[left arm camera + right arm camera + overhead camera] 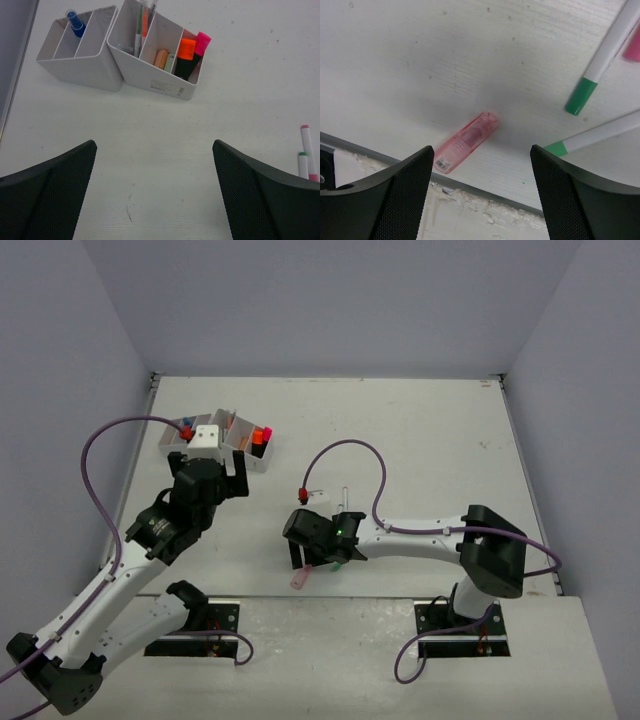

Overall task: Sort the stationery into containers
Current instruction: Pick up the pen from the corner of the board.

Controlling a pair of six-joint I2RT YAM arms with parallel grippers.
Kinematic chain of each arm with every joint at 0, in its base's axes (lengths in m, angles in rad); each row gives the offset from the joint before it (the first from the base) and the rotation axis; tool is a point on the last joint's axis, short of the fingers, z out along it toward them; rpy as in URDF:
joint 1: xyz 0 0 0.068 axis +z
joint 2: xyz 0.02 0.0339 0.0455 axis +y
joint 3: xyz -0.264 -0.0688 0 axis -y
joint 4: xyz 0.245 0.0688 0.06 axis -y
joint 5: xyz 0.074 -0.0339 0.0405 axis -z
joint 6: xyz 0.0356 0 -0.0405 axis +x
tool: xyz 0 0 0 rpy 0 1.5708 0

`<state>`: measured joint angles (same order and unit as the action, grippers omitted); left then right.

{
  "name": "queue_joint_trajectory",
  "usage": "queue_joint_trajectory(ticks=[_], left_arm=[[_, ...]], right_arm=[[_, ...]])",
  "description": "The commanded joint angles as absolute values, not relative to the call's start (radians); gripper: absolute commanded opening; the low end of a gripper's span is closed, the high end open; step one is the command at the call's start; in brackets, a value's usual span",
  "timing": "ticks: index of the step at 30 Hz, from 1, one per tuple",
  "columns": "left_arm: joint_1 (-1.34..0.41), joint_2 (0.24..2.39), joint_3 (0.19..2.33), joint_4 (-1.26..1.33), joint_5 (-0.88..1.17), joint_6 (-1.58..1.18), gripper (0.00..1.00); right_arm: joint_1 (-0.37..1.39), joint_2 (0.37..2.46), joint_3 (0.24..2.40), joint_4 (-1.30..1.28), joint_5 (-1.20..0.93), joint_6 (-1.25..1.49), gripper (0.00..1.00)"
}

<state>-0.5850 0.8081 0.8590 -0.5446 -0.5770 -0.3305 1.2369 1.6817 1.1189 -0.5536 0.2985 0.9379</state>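
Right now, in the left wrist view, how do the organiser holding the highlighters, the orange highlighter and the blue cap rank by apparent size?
1. Organiser holding the highlighters, largest.
2. Orange highlighter.
3. Blue cap, slightly smaller; both are partly hidden in compartments, so this order is unsure.

I saw the white counter (420, 420) carrying a pair of white organisers (150, 80) at its far left. Well right of those and nearer me lay a pink-capped marker (304, 490), green-capped markers (581, 95) and a pink translucent case (466, 142).
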Motion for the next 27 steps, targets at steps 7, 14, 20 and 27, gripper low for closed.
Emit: queue_joint_trajectory(ticks=[7, 14, 20, 27], left_arm=[[-0.583, 0.742, 0.818, -0.481, -0.554, -0.327, 1.0], [-0.583, 0.718, 0.791, -0.442, -0.487, -0.32, 1.0], [-0.583, 0.693, 0.786, -0.438, -0.478, -0.318, 1.0], [-0.583, 0.664, 0.78, -0.433, -0.456, -0.319, 1.0]], right_arm=[[1.244, 1.664, 1.082, -0.501, 0.343, 1.136, 0.74], [1.244, 1.769, 1.169, -0.523, 0.329, 1.13, 0.66], [1.277, 1.79, 1.184, -0.595, 0.364, 1.23, 0.59], [1.305, 1.827, 1.194, -0.63, 0.349, 1.285, 0.51]])
